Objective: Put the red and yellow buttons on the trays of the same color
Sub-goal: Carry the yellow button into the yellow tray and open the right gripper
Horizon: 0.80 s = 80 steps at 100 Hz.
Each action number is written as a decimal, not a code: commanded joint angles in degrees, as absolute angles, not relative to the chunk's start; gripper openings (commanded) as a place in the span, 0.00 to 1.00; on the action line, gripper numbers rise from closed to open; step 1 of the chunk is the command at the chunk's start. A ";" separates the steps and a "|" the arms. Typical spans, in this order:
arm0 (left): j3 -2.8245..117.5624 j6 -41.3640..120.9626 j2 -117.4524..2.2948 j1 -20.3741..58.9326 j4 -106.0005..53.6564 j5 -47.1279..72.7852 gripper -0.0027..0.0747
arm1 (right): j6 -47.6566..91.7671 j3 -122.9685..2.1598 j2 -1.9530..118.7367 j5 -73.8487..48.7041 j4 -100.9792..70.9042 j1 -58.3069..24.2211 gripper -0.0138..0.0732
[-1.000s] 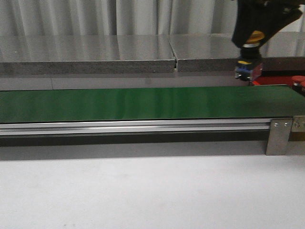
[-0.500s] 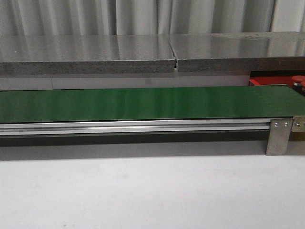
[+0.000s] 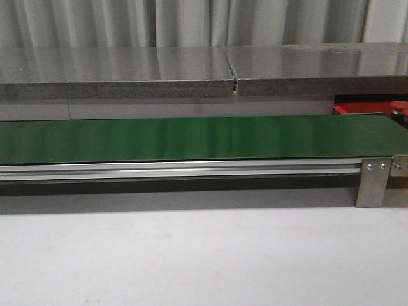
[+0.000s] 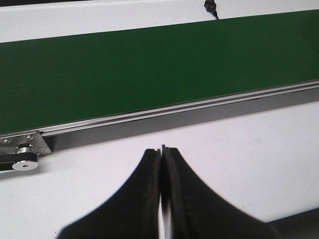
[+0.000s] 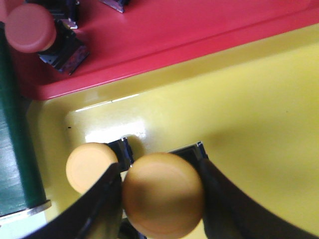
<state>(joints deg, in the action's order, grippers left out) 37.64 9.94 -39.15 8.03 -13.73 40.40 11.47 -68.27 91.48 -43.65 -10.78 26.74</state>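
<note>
In the right wrist view my right gripper is shut on a yellow button, holding it just over the yellow tray. A second yellow button stands on that tray, close beside one finger. A red button stands on the red tray next to the yellow one. In the front view only a strip of the red tray and a red button show at the far right. My left gripper is shut and empty over the white table, in front of the belt.
The long dark green belt with its aluminium rail crosses the front view; it also shows in the left wrist view and beside the yellow tray. A grey shelf runs behind it. A metal bracket stands at the belt's right end.
Earlier my right arm with the yellow button was at the upper right of the front view; it has since moved out of that view to the right.
</note>
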 commanded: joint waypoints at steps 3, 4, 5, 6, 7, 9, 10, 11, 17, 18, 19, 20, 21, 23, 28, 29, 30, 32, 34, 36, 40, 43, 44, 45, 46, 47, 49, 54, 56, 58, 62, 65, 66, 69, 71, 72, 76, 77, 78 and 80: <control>39.14 9.91 -39.05 8.61 -14.63 36.70 0.01 | 11.43 -69.61 92.19 -40.39 -10.96 27.11 0.28; 39.14 9.91 -39.05 8.61 -14.63 36.70 0.01 | 11.43 -69.61 92.38 -40.39 -10.96 27.11 0.28; 39.14 9.91 -39.05 8.61 -14.63 36.70 0.01 | 11.43 -69.61 92.77 -40.39 -10.96 27.11 0.28; 39.14 9.91 -39.05 8.61 -14.63 36.70 0.01 | 11.43 -69.61 92.95 -40.39 -10.96 27.11 0.28; 39.14 9.91 -39.05 8.61 -14.63 36.70 0.01 | 11.43 -69.61 93.33 -40.33 -10.96 27.11 0.28; 39.14 9.91 -39.05 8.61 -14.63 36.70 0.01 | 11.43 -69.61 93.74 -40.34 -10.96 27.11 0.28; 39.14 9.91 -39.05 8.61 -14.63 36.70 0.01 | 11.43 -69.61 94.09 -40.34 -10.96 27.11 0.28; 39.14 9.91 -39.05 8.61 -14.63 36.70 0.01 | 11.43 -69.61 94.28 -40.24 -10.96 27.11 0.28; 39.14 9.91 -39.05 8.61 -14.63 36.70 0.01 | 11.43 -69.61 95.99 -39.51 -10.96 27.11 0.28; 39.14 9.91 -39.05 8.61 -14.63 36.70 0.01 | 11.43 -69.61 96.15 -39.41 -10.96 27.11 0.28; 39.14 9.91 -39.05 8.61 -14.63 36.70 0.01 | 11.43 -69.61 96.45 -39.35 -10.96 27.11 0.28; 39.14 9.91 -39.05 8.61 -14.63 36.70 0.01 | 11.43 -69.61 96.62 -39.23 -10.96 27.11 0.28; 39.14 9.91 -39.05 8.61 -14.63 36.70 0.01 | 11.43 -69.61 96.95 -39.22 -10.96 27.11 0.28; 39.14 9.91 -39.05 8.61 -14.63 36.70 0.01 | 11.43 -69.61 97.21 -39.07 -10.96 27.11 0.28; 39.14 9.91 -39.05 8.61 -14.63 36.70 0.01 | 11.43 -69.61 98.20 -39.08 -10.96 27.11 0.28; 39.14 9.91 -39.05 8.61 -14.63 36.70 0.01 | 11.43 -69.61 98.32 -39.08 -10.96 27.11 0.28; 39.14 9.91 -39.05 8.61 -14.63 36.70 0.01 | 11.43 -69.61 98.42 -39.08 -10.96 27.11 0.28; 39.14 9.91 -39.05 8.61 -14.63 36.70 0.01 | 11.43 -69.61 98.69 -38.95 -10.96 27.11 0.28; 39.14 9.91 -39.05 8.61 -14.63 36.70 0.01 | 11.43 -69.61 98.97 -38.79 -10.96 27.11 0.28; 39.14 9.91 -39.05 8.61 -14.63 36.70 0.01 | 11.43 -69.61 99.17 -38.69 -10.96 27.11 0.28; 39.14 9.91 -39.05 8.61 -14.63 36.70 0.01 | 11.43 -69.61 99.49 -38.38 -10.96 27.11 0.28; 39.14 9.91 -39.05 8.61 -14.63 36.70 0.01 | 11.43 -69.61 99.49 -38.17 -10.96 27.11 0.28; 39.14 9.91 -39.05 8.61 -14.63 36.70 0.01 | 11.43 -69.61 99.49 -38.09 -10.96 27.11 0.29; 39.14 9.91 -39.05 8.61 -14.63 36.70 0.01 | 11.43 -69.61 99.49 -38.04 -10.96 27.11 0.29; 39.14 9.91 -39.05 8.61 -14.63 36.70 0.01 | 11.43 -69.61 99.49 -37.95 -10.96 27.11 0.29; 39.14 9.91 -39.05 8.61 -14.63 36.70 0.01 | 11.43 -69.61 99.49 -37.90 -10.96 27.11 0.29; 39.14 9.91 -39.05 8.61 -14.63 36.70 0.01 | 11.43 -69.61 99.49 -37.76 -10.96 27.11 0.30; 39.14 9.91 -39.05 8.61 -14.63 36.70 0.01 | 11.43 -69.61 99.43 -37.70 -10.96 27.11 0.35; 39.14 9.91 -39.05 8.61 -14.63 36.70 0.01 | 11.43 -69.61 99.43 -37.70 -10.96 27.11 0.39; 39.14 9.91 -39.05 8.61 -14.63 36.70 0.01 | 11.43 -69.61 99.43 -37.70 -10.96 27.11 0.42; 39.14 9.91 -39.05 8.61 -14.63 36.70 0.01 | 11.43 -69.61 99.43 -37.70 -10.96 27.11 0.51; 39.14 9.91 -39.05 8.61 -14.63 36.70 0.01 | 11.43 -69.61 99.43 -37.70 -10.96 27.11 0.57; 39.14 9.91 -39.05 8.61 -14.63 36.70 0.01 | 11.43 -69.61 99.43 -37.70 -10.96 27.11 0.58; 39.14 9.91 -39.05 8.61 -14.63 36.70 0.01 | 11.43 -69.61 99.39 -37.70 -10.96 27.11 0.65; 39.14 9.91 -39.05 8.61 -14.63 36.70 0.01 | 11.43 -69.61 99.39 -37.70 -10.96 27.11 0.67; 39.14 9.91 -39.05 8.61 -14.63 36.70 0.01 | 11.43 -69.61 99.39 -37.70 -10.96 27.11 0.69; 39.14 9.91 -39.05 8.61 -14.63 36.70 0.01 | 11.43 -69.61 99.39 -37.70 -10.96 27.11 0.72; 39.14 9.91 -39.05 8.61 -14.63 36.70 0.01 | 11.43 -69.61 99.30 -37.70 -10.96 27.11 0.73; 39.14 9.91 -39.05 8.61 -14.63 36.70 0.01 | 11.43 -69.61 99.31 -37.70 -10.96 27.11 0.73; 39.14 9.91 -39.05 8.61 -14.63 36.70 0.01 | 11.43 -69.61 99.25 -37.70 -10.96 27.11 0.73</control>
